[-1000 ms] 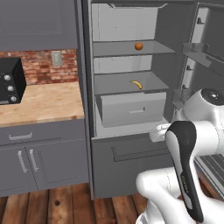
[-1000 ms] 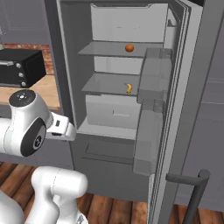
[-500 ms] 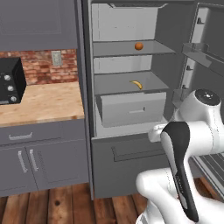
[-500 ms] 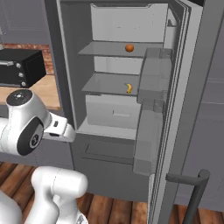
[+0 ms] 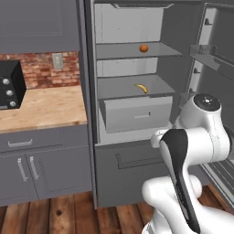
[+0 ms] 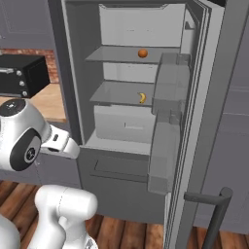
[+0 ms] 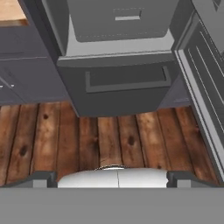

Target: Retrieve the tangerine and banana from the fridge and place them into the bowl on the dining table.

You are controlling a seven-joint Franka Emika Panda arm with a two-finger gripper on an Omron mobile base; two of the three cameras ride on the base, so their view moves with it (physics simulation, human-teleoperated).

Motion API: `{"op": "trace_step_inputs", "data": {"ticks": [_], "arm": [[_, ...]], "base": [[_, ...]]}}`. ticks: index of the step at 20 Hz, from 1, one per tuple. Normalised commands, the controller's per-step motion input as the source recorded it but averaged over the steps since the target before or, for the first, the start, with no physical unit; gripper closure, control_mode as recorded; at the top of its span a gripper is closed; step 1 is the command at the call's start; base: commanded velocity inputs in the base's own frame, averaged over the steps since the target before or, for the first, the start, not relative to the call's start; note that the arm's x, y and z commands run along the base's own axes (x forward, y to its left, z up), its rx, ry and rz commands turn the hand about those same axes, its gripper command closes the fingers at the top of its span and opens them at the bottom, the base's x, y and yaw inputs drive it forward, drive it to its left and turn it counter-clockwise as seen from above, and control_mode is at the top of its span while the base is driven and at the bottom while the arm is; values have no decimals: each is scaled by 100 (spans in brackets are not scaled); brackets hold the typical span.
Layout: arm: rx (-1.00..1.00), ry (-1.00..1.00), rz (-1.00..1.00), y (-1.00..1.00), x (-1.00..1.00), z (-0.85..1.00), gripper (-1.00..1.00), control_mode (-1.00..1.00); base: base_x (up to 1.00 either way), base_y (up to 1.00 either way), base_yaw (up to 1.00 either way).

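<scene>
1. The tool [image 7: 112, 178] appears in the hand view, where its two dark fingertips [image 7: 40, 178] stand far apart at the bottom corners. The jaws are spread wide, with nothing between them and nothing touching them.
2. The tool points down at a wooden plank floor [image 7: 109, 140] in front of the fridge [image 5: 132, 155]. The fridge's lower front panel, with its protruding bar handle, lies beyond the fingertips, well apart from them.
3. The fridge door [image 6: 194, 121] is swung open to the right, showing pale grey shelves and a closed drawer [image 5: 137, 113].
4. The tangerine [image 5: 144, 48] sits on the upper shelf, right of centre in the left base view.
5. The banana [image 5: 141, 87] lies on the shelf below it, just above the drawer.
6. The white arm [image 5: 196, 137] is folded low in front of the fridge, below both fruits and well apart from them.
7. To the left of the fridge is a wooden countertop [image 5: 41, 107] over grey cabinet doors, with a black oven [image 5: 9, 84] on it and a brick wall behind.
</scene>
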Motion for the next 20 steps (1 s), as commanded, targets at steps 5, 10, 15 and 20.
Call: {"op": "trace_step_inputs", "data": {"ticks": [5,10,15,20], "arm": [[0,0,0,0,0,0,-100,100],[0,0,0,0,0,0,-100,100],[0,0,0,0,0,0,-100,100],[0,0,0,0,0,0,-100,100]], "base": [[12,-1,0],[24,-5,1],[37,-11,6],[45,-14,3]]}}
